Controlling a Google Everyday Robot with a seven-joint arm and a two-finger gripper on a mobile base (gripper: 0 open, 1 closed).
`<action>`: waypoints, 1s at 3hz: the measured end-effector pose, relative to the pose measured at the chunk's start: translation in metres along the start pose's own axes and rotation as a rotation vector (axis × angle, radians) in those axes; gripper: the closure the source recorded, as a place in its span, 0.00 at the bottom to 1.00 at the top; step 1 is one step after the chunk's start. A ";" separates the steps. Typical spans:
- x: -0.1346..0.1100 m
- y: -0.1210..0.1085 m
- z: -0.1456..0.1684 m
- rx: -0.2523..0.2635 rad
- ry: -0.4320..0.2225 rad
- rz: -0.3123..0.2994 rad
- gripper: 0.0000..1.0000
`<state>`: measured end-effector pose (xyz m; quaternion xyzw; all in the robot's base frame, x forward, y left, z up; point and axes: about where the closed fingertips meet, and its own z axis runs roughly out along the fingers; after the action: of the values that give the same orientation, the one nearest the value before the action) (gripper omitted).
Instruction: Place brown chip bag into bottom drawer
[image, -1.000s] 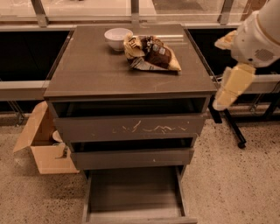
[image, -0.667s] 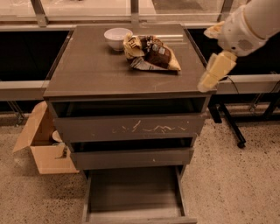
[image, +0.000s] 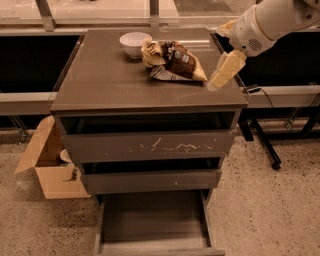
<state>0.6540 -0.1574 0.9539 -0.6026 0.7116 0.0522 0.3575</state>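
The brown chip bag (image: 173, 61) lies on top of the grey-brown cabinet (image: 110, 85), toward the back, just right of a small white bowl (image: 134, 43). It is wrinkly, dark brown in the middle with cream-yellow ends. The bottom drawer (image: 153, 223) is pulled out at floor level and its flat grey floor is bare. My gripper (image: 223, 72) comes in from the upper right on a white arm and hangs over the cabinet top's right side, just right of the bag and not touching it.
The drawer with white scratches on its front (image: 150, 146) and the middle drawer (image: 150, 180) are slightly open. A tan cardboard box (image: 47, 167) stands on the floor left of the cabinet. Dark table legs (image: 262, 142) stand to the right.
My arm has swung left and inward, from beside the cabinet's right edge to over its top next to the bag. The bag and drawers have not moved.
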 end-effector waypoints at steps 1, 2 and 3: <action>-0.005 -0.027 0.024 0.008 -0.047 -0.043 0.00; -0.008 -0.060 0.061 0.009 -0.083 -0.071 0.00; -0.030 -0.090 0.120 0.011 -0.059 -0.087 0.00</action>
<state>0.7889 -0.0965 0.9146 -0.6290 0.6742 0.0507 0.3837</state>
